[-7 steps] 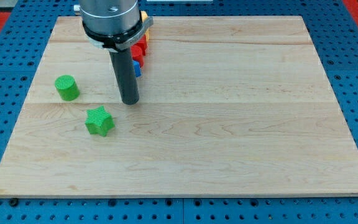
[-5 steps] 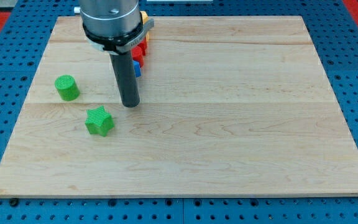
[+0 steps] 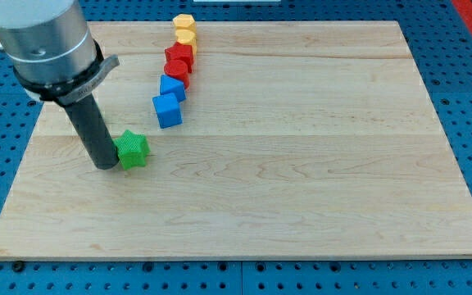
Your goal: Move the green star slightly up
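The green star lies on the wooden board at the view's left. My tip rests on the board right against the star's left side, slightly below its middle. The dark rod rises from there up and to the left. The green cylinder seen earlier does not show; the rod and arm cover that spot.
A row of blocks runs from the view's top toward the star: two yellow, two red, and two blue blocks. The lowest blue cube is up and right of the star. Blue pegboard surrounds the board.
My tip has moved from right of and above the star down and left, to the star's left side. The star sits slightly higher. The block row is uncovered; the green cylinder is hidden.
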You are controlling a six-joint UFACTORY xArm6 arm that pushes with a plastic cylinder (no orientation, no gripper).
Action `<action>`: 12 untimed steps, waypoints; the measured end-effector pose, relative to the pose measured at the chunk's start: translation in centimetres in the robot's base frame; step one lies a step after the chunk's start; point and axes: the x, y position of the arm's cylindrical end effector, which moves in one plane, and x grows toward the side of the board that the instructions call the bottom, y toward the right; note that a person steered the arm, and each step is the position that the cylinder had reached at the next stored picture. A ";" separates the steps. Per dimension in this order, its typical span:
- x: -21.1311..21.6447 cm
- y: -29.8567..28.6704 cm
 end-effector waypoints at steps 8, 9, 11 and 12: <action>1.0 3.1; -0.1 3.1; -1.0 4.0; -1.0 4.0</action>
